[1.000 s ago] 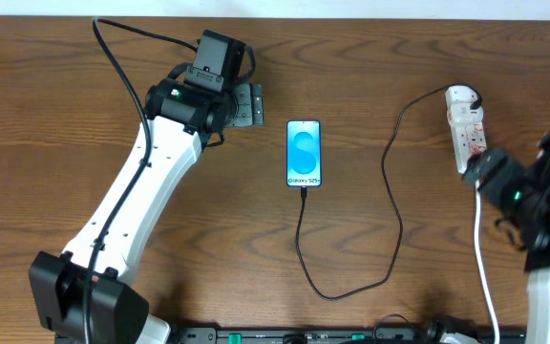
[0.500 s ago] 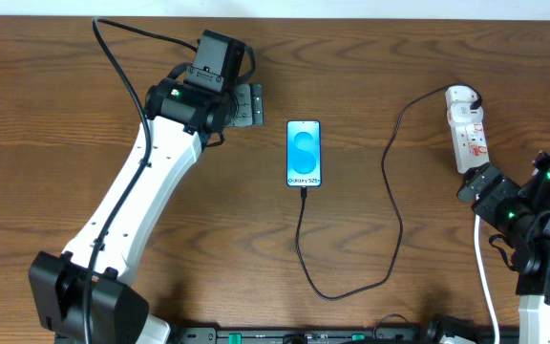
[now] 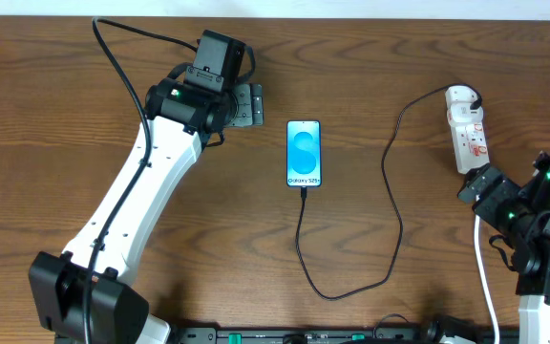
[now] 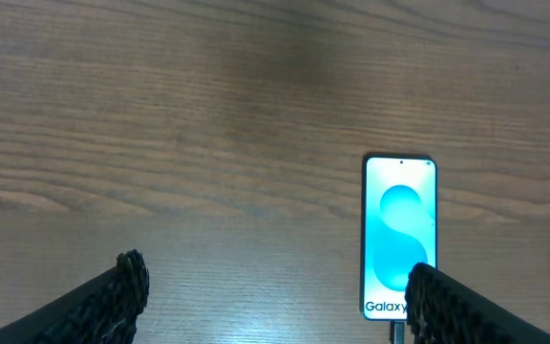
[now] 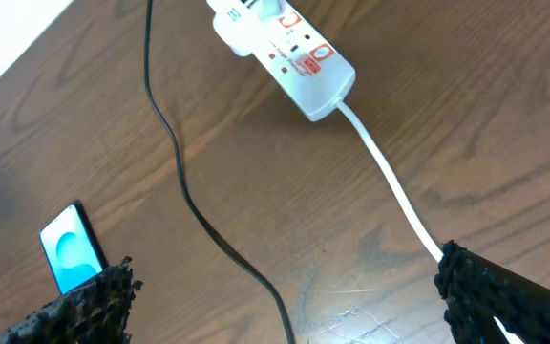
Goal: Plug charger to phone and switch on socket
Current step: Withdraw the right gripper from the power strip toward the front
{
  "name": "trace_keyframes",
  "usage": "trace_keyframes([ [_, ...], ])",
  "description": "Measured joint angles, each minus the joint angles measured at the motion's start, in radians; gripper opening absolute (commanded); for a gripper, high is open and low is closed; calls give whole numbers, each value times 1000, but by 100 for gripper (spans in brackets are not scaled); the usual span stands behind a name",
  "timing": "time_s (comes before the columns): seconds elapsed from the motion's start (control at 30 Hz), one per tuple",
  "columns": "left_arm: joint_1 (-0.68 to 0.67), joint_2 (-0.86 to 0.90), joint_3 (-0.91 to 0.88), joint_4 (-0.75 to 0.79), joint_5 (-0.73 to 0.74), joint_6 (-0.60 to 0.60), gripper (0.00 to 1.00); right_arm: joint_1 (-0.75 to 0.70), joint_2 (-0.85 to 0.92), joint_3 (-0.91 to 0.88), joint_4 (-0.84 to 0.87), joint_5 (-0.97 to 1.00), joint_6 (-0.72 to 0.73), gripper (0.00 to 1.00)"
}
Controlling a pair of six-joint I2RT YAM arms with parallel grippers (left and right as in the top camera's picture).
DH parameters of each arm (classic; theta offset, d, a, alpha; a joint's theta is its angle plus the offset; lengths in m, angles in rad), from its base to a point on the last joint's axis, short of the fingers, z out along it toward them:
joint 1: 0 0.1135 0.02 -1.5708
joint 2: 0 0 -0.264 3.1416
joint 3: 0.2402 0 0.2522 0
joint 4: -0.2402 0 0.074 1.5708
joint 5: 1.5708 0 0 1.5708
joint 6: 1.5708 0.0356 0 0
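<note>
The phone [image 3: 304, 153] lies screen-up mid-table with its screen lit; it also shows in the left wrist view [image 4: 399, 234] and the right wrist view [image 5: 70, 248]. The black charger cable [image 3: 395, 205] runs from the phone's bottom edge, loops toward the front, then goes up to the far end of the white socket strip [image 3: 468, 129]. The strip [image 5: 289, 48] shows red marks. My left gripper [image 3: 246, 105] is open and empty, left of the phone [image 4: 275, 311]. My right gripper [image 3: 480, 183] is open and empty, just in front of the strip's near end [image 5: 289, 315].
The strip's thick white cord [image 3: 485, 268] runs from its near end to the front edge, passing my right arm; it shows in the right wrist view [image 5: 390, 182]. The left arm's black cable [image 3: 113, 57] arcs over the far left of the wooden table [image 3: 65, 143].
My right arm has drawn back from the socket strip toward the front of the table; it has been still for the last half second. The left arm, phone and cable have not moved.
</note>
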Motion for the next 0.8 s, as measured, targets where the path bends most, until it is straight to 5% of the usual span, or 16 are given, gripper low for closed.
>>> trace_keyframes([
  [0.2,0,0,0,0,0,0,88,2,-55,-57,55,24,-47,99],
  [0.57,0,0,0,0,0,0,88,138,-422,-497,541,-94,-354,99],
  [0.8,0,0,0,1,0,0,88,192,-653,-650,686,-116,-466,99],
])
